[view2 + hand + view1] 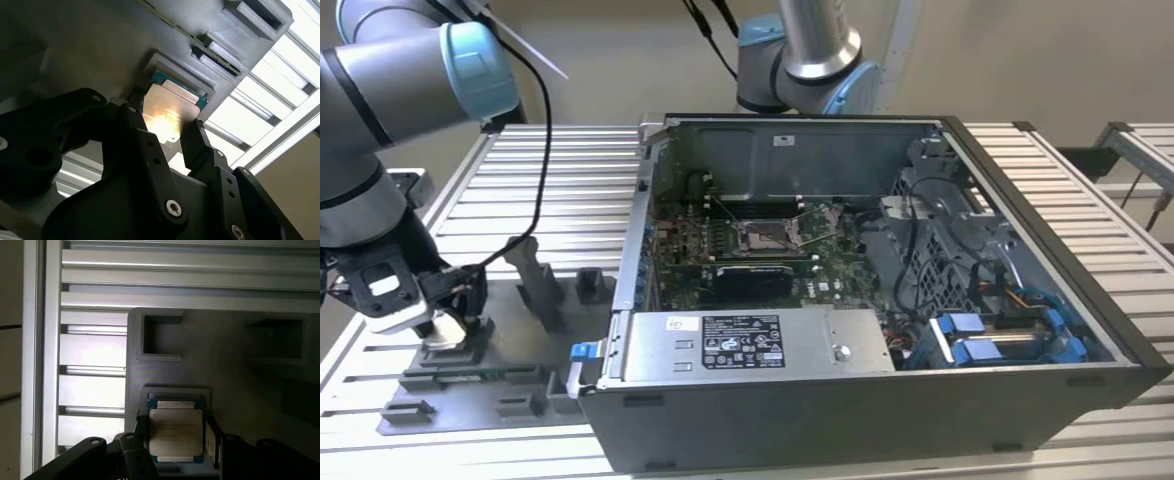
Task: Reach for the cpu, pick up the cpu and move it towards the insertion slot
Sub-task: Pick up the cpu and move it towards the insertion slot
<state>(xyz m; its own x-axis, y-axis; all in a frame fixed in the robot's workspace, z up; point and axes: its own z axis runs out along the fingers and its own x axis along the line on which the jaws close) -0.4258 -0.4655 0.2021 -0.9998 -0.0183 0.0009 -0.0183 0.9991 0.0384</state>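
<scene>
Though contact looks unsure, gripper (pixel 176 436) straddles cpu (pixel 176 427).

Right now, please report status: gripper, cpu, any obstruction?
Gripper astride the cpu, grip unconfirmed. It sits in the grey fixture pocket. No obstacle over the insertion slot.

The exterior view shows two grey metal robot arms with pale blue joint caps (pixel 400 70), one open dark grey computer case (pixel 854 420) on one slatted aluminium surface (pixel 547 180), one square silver metal-framed insertion slot (pixel 767 237) and one silver rectangular labelled power box (pixel 740 345). In the first wrist view there is one flat square silvery cpu (pixel 176 432) and one grey plastic fixture plate (pixel 225 380) with two empty square pockets (pixel 160 335). The second wrist view adds one black gripper (pixel 165 117).
</scene>
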